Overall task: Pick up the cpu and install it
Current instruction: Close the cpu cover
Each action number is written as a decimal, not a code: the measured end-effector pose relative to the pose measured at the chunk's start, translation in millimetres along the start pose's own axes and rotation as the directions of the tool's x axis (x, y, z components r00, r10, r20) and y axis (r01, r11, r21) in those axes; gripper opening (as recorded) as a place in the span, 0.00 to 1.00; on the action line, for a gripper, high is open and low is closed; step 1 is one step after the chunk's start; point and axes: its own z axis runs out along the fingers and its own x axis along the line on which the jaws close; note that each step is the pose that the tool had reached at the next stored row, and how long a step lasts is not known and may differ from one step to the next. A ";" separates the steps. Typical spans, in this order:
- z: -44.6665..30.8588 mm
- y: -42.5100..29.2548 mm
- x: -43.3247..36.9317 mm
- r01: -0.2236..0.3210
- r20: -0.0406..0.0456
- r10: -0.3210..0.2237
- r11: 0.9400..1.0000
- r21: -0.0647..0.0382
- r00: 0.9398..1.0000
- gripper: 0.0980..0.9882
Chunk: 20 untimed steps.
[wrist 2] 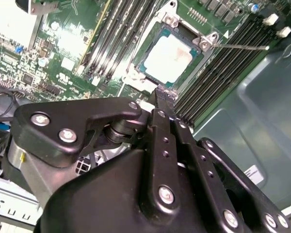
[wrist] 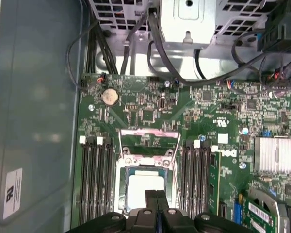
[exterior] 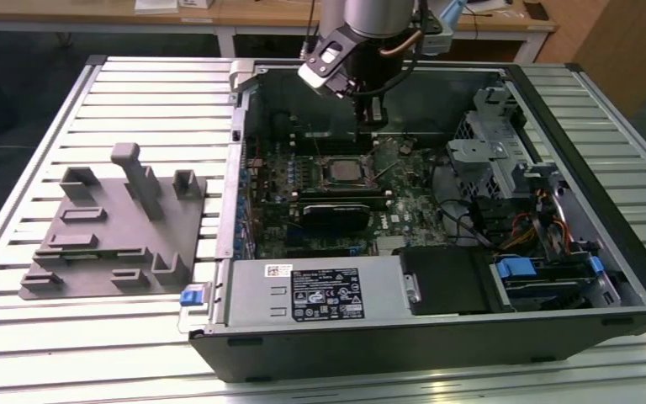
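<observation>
Grey plastic tray (exterior: 98,244) on slatted table (exterior: 31,353), at exterior view's left, just beside open computer case (exterior: 436,358). Motherboard (exterior: 413,210) inside case. cpu (exterior: 341,171) lying flat in socket (exterior: 314,178), silvery top up; in first wrist view memory slots (wrist: 97,179) flank it on both sides. Gripper (exterior: 368,123) above case interior, fingers pressed together, nothing between them. In both wrist views tips hang over socket's edge beside cpu; contact unclear. Drive cage (exterior: 491,147) at exterior view's right.

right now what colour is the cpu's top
Cpu: silvery white, best in the second wrist view.
</observation>
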 end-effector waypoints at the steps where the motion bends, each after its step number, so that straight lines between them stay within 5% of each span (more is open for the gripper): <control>1: 0.1 1.4 -0.1 0.000 0.000 0.000 1.000 0.000 1.000 0.01; 11: 1.0 14.7 -0.4 0.000 -0.001 0.000 1.000 0.000 1.000 0.01; 15: 1.1 15.1 -0.4 -0.001 -0.018 0.001 1.000 0.000 1.000 0.01; 20: 1.2 15.7 -0.4 -0.002 -0.018 0.001 1.000 0.000 1.000 0.01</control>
